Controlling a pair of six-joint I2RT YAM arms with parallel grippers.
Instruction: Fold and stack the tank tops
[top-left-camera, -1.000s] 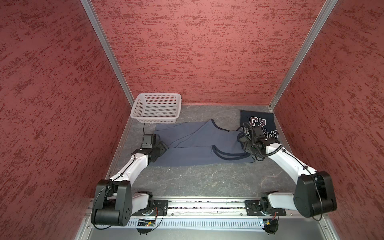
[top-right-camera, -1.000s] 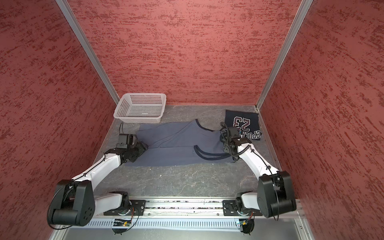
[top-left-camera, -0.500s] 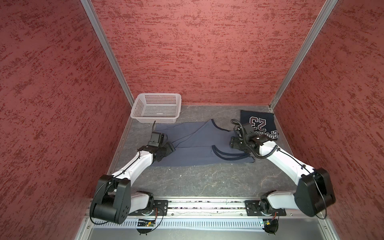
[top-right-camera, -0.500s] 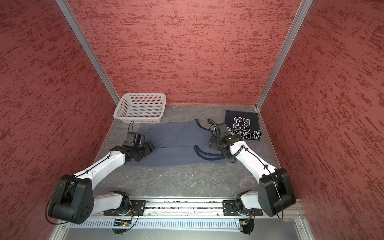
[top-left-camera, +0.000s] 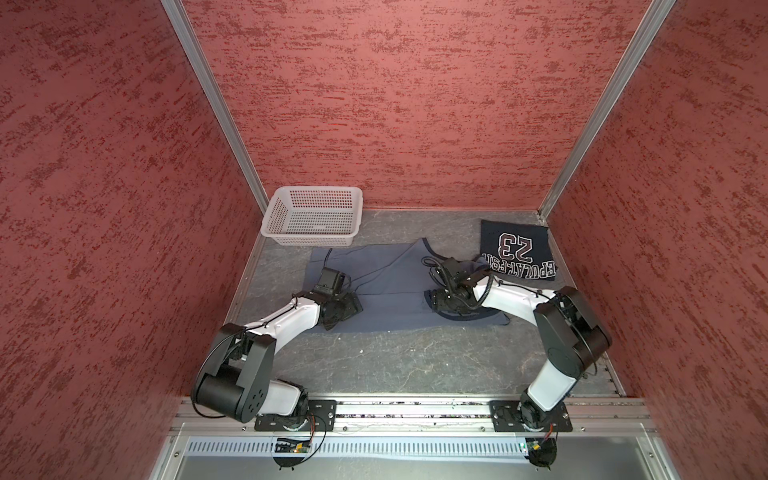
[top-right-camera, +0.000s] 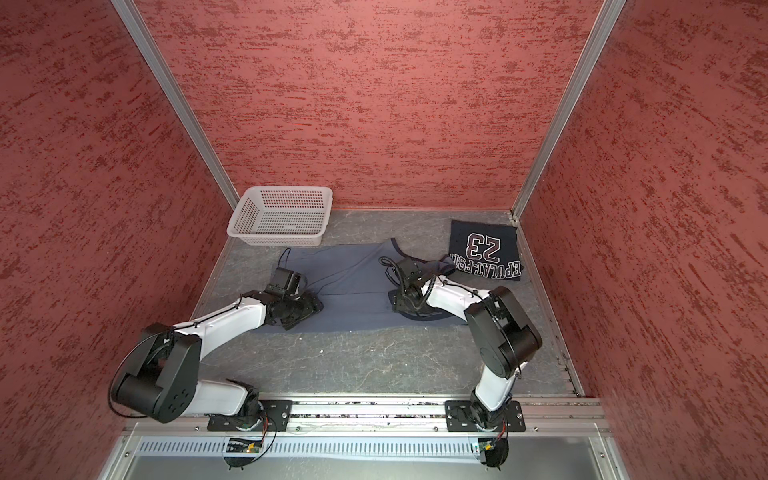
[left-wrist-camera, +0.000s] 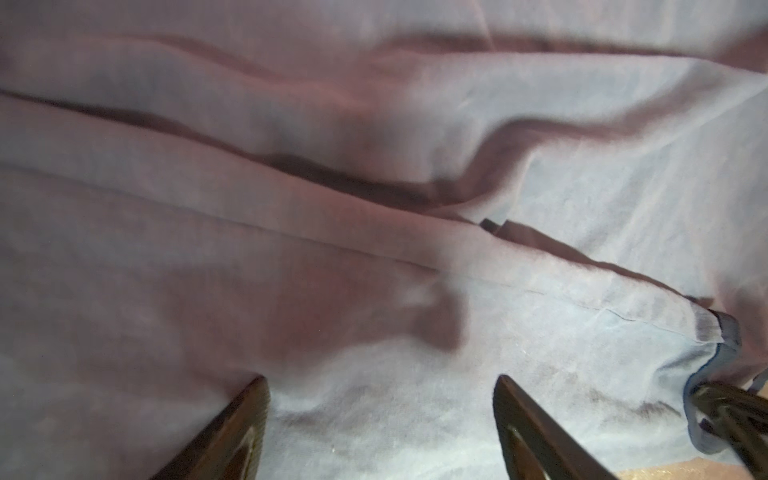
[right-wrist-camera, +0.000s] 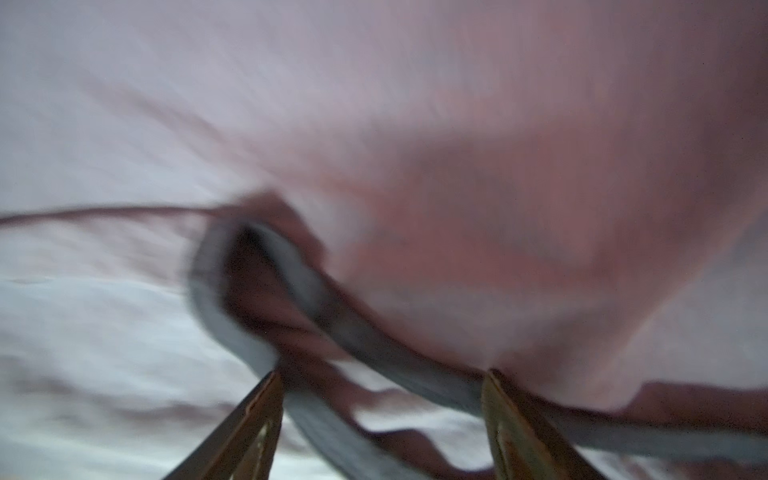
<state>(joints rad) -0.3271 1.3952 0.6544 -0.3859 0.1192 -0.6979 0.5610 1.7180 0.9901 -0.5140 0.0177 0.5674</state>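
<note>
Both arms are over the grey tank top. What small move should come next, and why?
Probably close the right gripper on the dark trim: its jaws stand open astride that band of the grey-blue tank top, nothing gripped yet.

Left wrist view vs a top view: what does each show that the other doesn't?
Only left wrist: close-up creases in the grey top, its dark trim, and the left gripper with jaws apart over the cloth, nothing between them.
Only a top view: the basket, the folded navy top at the back right, bare table.
Both: the grey top, with the left gripper at its left end.
</note>
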